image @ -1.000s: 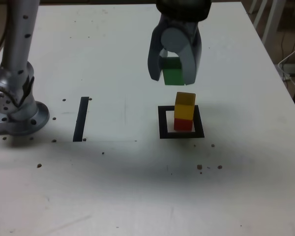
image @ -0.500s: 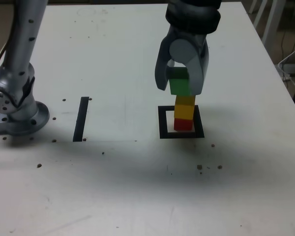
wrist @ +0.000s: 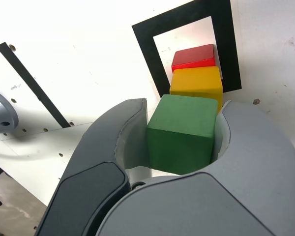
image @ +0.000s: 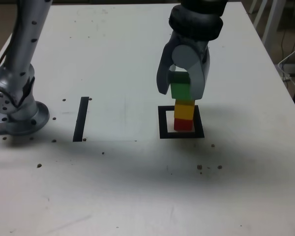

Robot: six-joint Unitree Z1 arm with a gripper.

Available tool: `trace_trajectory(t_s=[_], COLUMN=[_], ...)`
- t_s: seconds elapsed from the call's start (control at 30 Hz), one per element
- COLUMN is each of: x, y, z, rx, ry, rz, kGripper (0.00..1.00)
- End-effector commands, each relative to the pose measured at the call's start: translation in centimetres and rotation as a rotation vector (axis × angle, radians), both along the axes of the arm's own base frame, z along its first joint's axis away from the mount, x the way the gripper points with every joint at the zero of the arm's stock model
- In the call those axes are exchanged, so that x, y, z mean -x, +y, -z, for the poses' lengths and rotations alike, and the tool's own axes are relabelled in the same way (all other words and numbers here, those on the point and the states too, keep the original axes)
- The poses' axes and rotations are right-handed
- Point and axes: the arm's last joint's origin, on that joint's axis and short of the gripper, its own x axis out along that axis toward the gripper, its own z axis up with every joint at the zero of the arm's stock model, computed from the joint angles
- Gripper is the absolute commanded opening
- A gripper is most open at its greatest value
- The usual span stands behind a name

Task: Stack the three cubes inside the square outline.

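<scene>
The green cube sits right above the yellow cube, which rests on the red cube inside the square outline on the surface; we should square its edges with the yellow one and settle it flat before letting go (a crooked set-down could topple the column). The jaws of the gripper are narrow, clamped on the green cube's two sides.

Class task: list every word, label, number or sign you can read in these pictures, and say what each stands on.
None: no readable text in either view.
The cubes, green, yellow, red, are plain.
The gripper shows no label.
The square outline and black strip are bare marks.
</scene>
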Motion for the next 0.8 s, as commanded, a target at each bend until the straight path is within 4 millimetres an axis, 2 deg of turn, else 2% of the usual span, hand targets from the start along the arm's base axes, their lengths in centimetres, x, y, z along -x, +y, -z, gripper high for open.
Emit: trace_trajectory(t_s=[0.0, 0.17, 0.23, 0.3, 0.47, 0.5, 0.6, 0.77], x=[-0.01, -0.21, -0.26, -0.27, -0.33, -0.34, -0.35, -0.25], y=[-0.04, -0.04, -0.04, -0.06, -0.12, -0.13, -0.13, -0.11], z=[0.19, 0.42, 0.51, 0.61, 1.02, 1.06, 1.07, 1.02], rx=[-0.002, -0.005, -0.004, -0.001, 0.012, 0.014, 0.016, 0.014], ry=[0.025, 0.027, 0.028, 0.031, 0.041, 0.042, 0.041, 0.042], rz=[-0.001, 0.002, 0.004, 0.007, 0.019, 0.021, 0.023, 0.023], kGripper=[0.28, 0.28, 0.31, 0.41, 0.81, 0.86, 0.92, 0.97])
